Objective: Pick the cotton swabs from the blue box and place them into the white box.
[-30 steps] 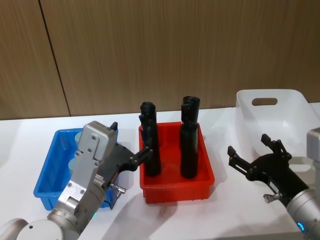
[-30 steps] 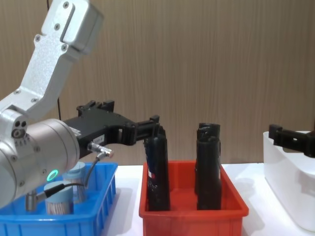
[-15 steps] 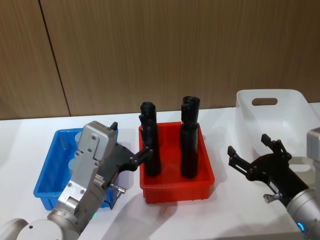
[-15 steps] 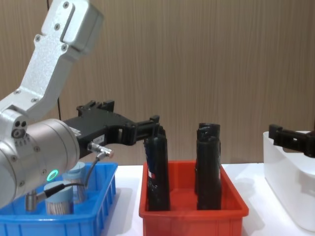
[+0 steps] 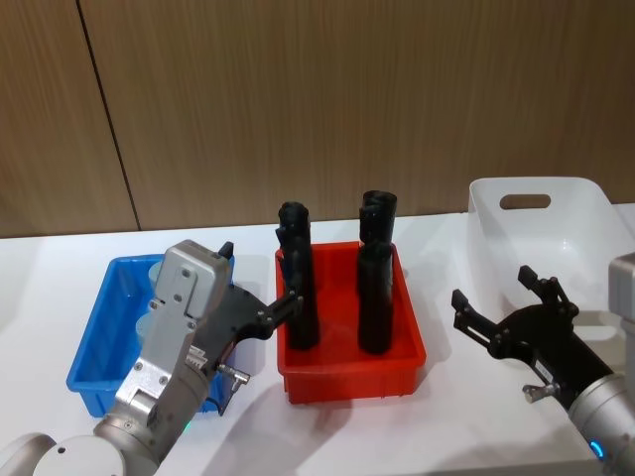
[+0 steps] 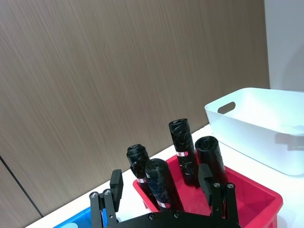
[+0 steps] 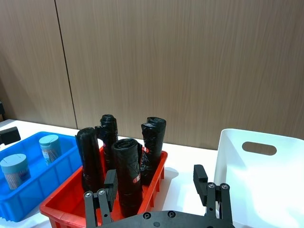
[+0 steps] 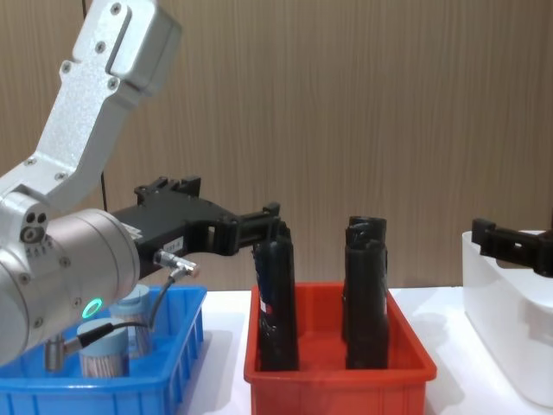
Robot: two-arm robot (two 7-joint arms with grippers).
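Note:
The blue box [image 5: 96, 349] sits at the table's left, partly covered by my left arm. Two cotton swab jars with pale lids [image 7: 50, 148] [image 7: 14, 171] stand in it, and they also show in the chest view [image 8: 104, 350]. My left gripper [image 5: 260, 276] [image 6: 160, 176] hovers open and empty over the blue box's right edge, beside the red bin. The white box [image 5: 585, 213] [image 7: 237, 156] stands at the right. My right gripper [image 5: 491, 288] [image 7: 155, 175] hangs open and empty just off the white box's near left corner.
A red bin [image 5: 347, 377] sits between the two boxes and holds several tall black cylinders [image 5: 298, 288] [image 5: 375, 288]. A wooden wall closes off the back. Bare white tabletop [image 5: 446, 416] lies in front of the red bin.

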